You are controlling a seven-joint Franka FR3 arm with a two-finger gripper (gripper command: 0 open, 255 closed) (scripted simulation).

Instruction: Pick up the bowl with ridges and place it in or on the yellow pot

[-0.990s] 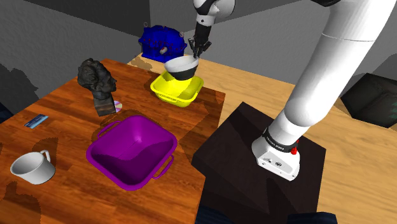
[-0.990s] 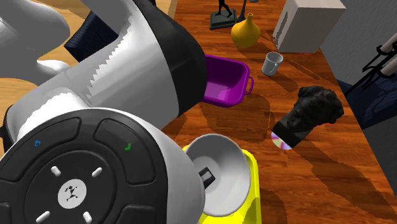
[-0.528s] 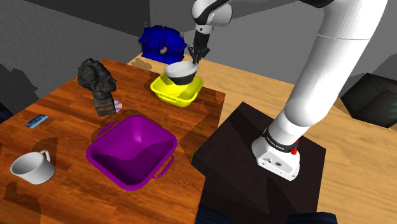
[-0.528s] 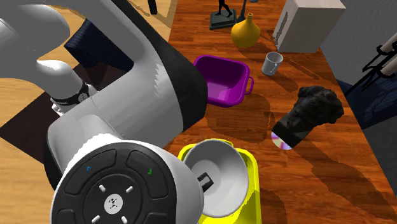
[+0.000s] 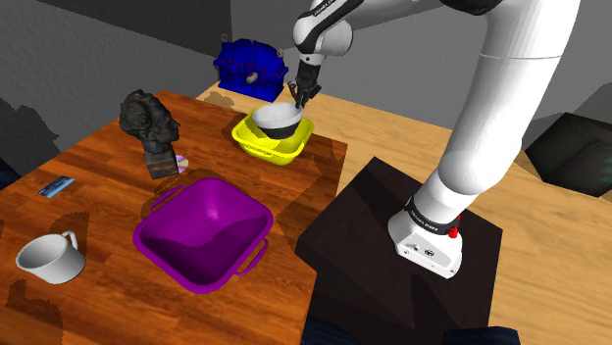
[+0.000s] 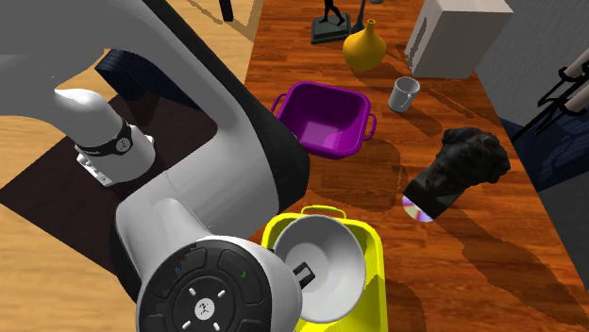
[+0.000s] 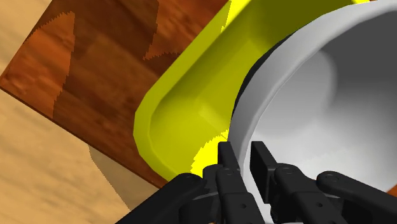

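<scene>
a: the black two-finger gripper (image 5: 299,95), how does it stand?
b: pinched on the rim of the round bowl (image 5: 275,120), white inside and dark outside. in the wrist view one finger (image 7: 226,159) is outside the wall and the other inside, clasping it.
a: what changed from a second ago?
b: then the bowl hung tilted above the square yellow pot (image 5: 270,147); now it has come down and sits low inside the pot's rim. whether it touches the pot's floor i can't tell.
a: and relative to the gripper?
b: right under it, hanging from the fingertips, its open side up.
a: around that?
b: the pot is at a corner of the reddish wooden table (image 5: 98,157). a purple two-handled tub (image 5: 206,235) is nearby, a dark sculpted bust (image 5: 147,123) beside a small disc (image 5: 181,163), and a white mug (image 5: 44,257) well apart. none of these moved.
</scene>
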